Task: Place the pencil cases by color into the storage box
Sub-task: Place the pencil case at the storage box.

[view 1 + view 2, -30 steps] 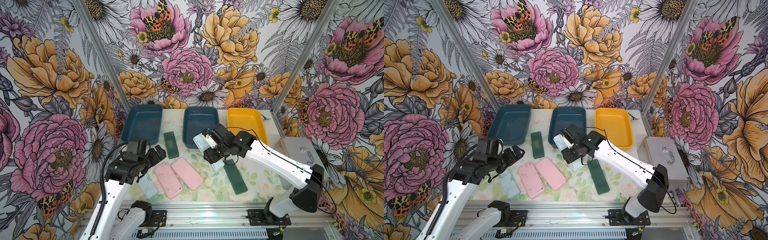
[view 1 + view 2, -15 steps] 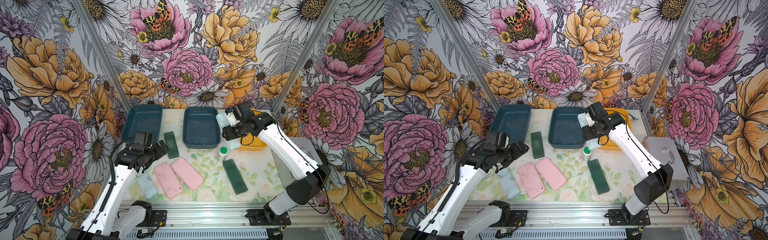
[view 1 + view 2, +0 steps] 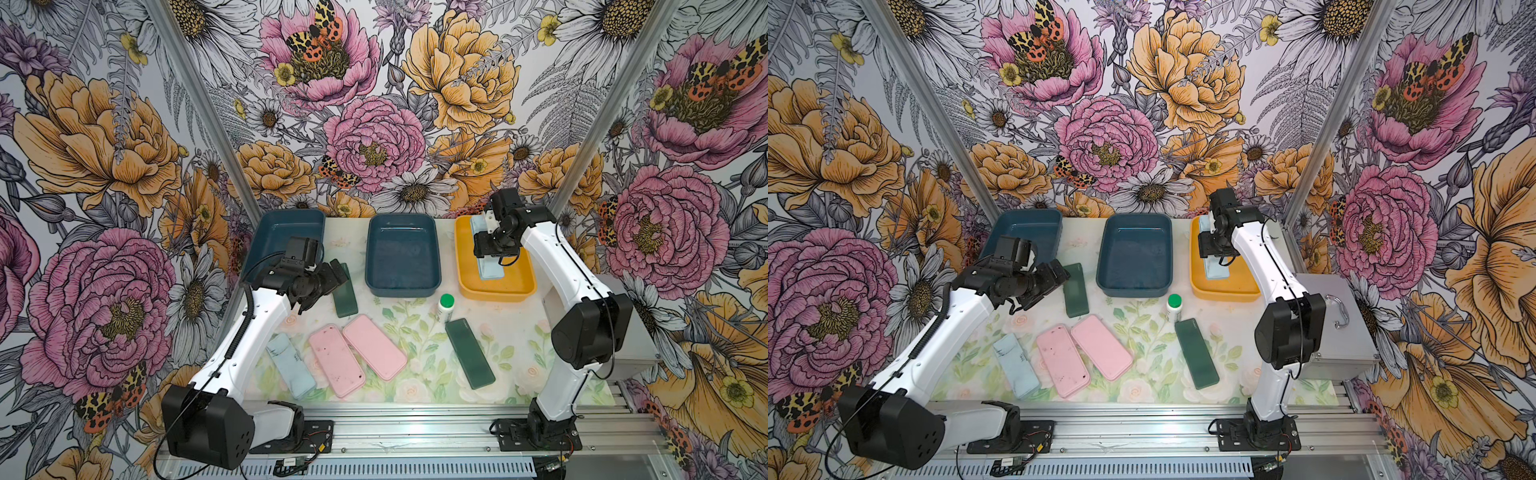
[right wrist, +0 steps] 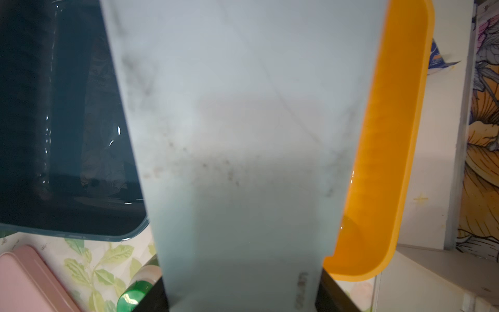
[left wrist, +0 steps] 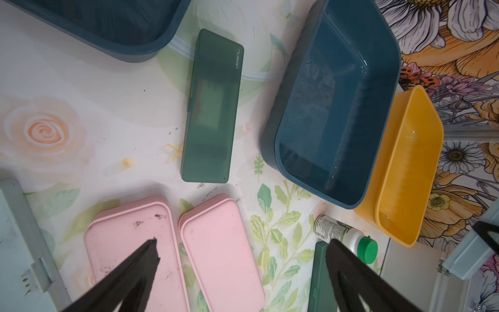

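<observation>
R gripper [image 3: 494, 249] clamped on lt-blue case [image 3: 490, 270] over yellow tray [image 3: 494, 293], L gripper [image 5: 241, 243] spread wide, empty

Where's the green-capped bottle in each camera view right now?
Top view: green-capped bottle between yellow box and dark green case.
Top view: bottle, same spot.
Left wrist: bottle just off the yellow box's corner.
Right wrist: bottle peeking out beside the gripped light blue case.
Shared landmark: the yellow box, visible in all four.
</observation>
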### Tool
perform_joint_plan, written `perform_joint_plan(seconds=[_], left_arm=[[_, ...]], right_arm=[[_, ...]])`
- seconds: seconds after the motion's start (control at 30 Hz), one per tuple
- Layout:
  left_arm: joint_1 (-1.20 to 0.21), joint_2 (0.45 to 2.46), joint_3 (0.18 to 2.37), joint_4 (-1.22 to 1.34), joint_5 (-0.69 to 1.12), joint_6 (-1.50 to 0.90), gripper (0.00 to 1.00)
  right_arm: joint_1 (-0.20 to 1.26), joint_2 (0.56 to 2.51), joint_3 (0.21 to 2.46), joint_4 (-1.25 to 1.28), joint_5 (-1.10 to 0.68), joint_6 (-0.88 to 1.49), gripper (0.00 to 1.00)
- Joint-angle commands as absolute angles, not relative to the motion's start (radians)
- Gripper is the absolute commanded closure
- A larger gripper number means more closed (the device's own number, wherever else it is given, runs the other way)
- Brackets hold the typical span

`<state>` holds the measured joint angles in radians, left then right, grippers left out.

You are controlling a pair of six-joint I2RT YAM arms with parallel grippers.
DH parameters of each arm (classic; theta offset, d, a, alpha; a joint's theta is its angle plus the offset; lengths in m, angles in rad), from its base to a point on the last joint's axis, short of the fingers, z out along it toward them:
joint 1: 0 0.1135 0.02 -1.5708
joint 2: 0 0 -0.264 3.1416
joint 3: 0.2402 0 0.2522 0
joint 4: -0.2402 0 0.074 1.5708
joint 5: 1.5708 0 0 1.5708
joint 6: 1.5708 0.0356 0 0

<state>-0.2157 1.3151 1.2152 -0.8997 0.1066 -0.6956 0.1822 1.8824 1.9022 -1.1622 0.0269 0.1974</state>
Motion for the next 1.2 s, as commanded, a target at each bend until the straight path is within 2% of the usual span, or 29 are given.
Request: perform_joint_plan(seconds=[0.0, 0.63, 0.9, 1.17], left_arm=[[-0.232, 1.372, 1.273, -0.866, 0.136, -0.645, 0.01], [-0.242, 1.705, 1.499, -0.856, 0.191, -0.552, 0.01], [-0.244, 1.788, 1.573, -0.855, 0.219, -0.525, 0.01], [-0.214, 1.876, 1.587, -0.889, 0.198, -0.551, 0.01]], right_arm=[[0.149, 1.943, 1.994, -1.124, 0.076, 0.26, 0.48], [0.094, 2.372, 2.273, -1.164, 0.087, 0.268, 0.47], [0.094, 2.477, 2.353, -1.199, 0.087, 0.268, 0.47], [0.098, 2.499, 2.352, -1.212, 0.087, 0.268, 0.47]])
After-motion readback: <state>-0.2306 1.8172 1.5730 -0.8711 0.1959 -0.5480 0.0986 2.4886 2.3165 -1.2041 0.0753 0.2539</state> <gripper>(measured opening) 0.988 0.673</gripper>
